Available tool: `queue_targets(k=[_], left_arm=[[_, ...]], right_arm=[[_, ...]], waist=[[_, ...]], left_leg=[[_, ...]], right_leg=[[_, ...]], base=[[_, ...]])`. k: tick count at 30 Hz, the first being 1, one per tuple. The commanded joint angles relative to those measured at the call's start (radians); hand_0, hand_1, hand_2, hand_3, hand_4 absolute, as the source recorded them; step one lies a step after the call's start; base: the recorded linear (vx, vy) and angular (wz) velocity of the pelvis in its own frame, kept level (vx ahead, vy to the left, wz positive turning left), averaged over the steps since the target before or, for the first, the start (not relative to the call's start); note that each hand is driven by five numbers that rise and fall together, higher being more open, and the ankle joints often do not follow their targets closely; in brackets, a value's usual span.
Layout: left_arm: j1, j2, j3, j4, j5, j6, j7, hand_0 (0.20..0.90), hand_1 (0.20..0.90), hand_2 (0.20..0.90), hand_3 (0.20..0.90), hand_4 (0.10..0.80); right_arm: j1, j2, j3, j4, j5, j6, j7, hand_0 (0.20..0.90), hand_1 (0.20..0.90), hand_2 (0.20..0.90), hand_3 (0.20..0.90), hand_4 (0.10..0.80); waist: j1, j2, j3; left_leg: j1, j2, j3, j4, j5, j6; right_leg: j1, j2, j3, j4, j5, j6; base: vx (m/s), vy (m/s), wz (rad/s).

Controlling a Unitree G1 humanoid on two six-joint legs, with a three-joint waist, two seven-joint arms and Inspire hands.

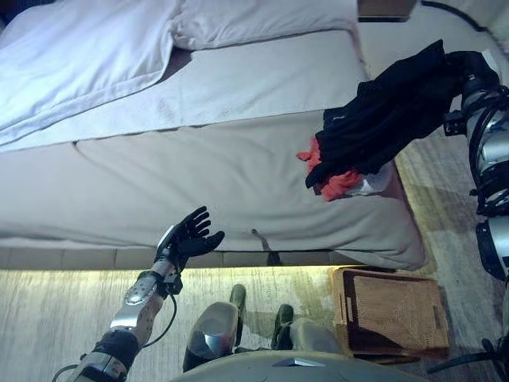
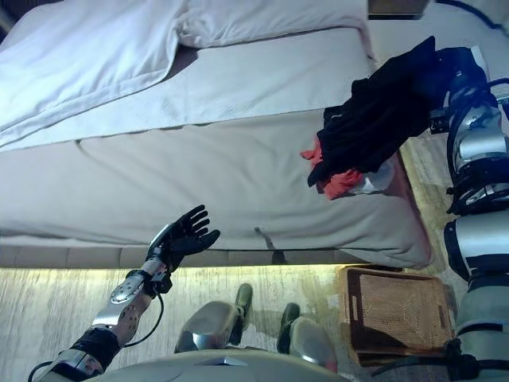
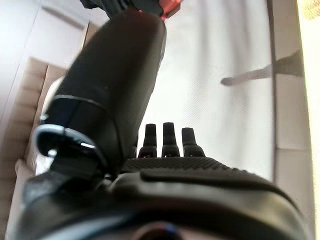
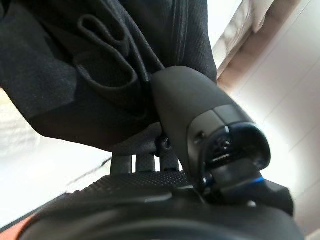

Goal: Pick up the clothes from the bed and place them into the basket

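My right hand [image 1: 465, 68] is shut on a black garment [image 1: 382, 115] and holds it up over the bed's right end; the wrist view shows my thumb [image 4: 185, 100] pressed into the black cloth [image 4: 75, 65]. A red garment [image 1: 338, 181] and a pale piece of cloth [image 1: 374, 185] lie on the bed [image 1: 199, 175] under the hanging black one. The woven basket [image 1: 390, 310] stands on the floor below the bed's right corner. My left hand [image 1: 191, 235] is open and empty, held over the bed's near edge; it also shows in the left wrist view [image 3: 115, 85].
A white duvet [image 1: 79, 56] and a pillow [image 1: 262, 20] lie at the far side of the bed. A lit strip runs along the floor under the bed's near edge [image 1: 79, 278].
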Motion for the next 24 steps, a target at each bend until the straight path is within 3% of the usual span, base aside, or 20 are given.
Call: queue_targets(k=[1, 13, 24], left_arm=[[0.009, -0.014, 0.009, 0.0, 0.012, -0.095, 0.013, 0.9, 0.9, 0.9, 0.9, 0.8], [-0.012, -0.046, 0.067, 0.073, 0.06, -0.107, -0.023, 0.9, 0.9, 0.9, 0.9, 0.8], [-0.014, -0.07, 0.085, 0.091, 0.12, -0.111, -0.063, 0.9, 0.9, 0.9, 0.9, 0.8]], right_arm=[[0.094, -0.133, -0.043, -0.152, 0.052, -0.132, -0.04, 0.3, 0.3, 0.3, 0.2, 0.1], [0.608, -0.088, -0.344, -0.514, -0.105, -0.166, -0.132, 0.3, 0.3, 0.3, 0.2, 0.1], [0.819, 0.016, -0.497, -0.541, -0.045, -0.152, -0.155, 0.3, 0.3, 0.3, 0.2, 0.1]], waist=[[-0.071, -0.025, -0.184], [-0.224, -0.016, -0.208], [-0.293, -0.004, -0.205]], left_leg=[[-0.005, 0.045, 0.022, 0.011, -0.102, -0.017], [0.055, 0.065, 0.126, -0.102, -0.09, -0.015], [0.079, 0.069, 0.196, -0.11, -0.106, -0.007]], right_leg=[[-0.008, -0.007, 0.032, -0.063, 0.066, 0.009], [-0.025, 0.018, 0.165, -0.134, 0.12, 0.046], [-0.041, 0.034, 0.239, -0.153, 0.146, 0.066]], base=[[0.02, 0.022, -0.35], [0.003, 0.017, -0.3], [-0.01, -0.001, -0.26]])
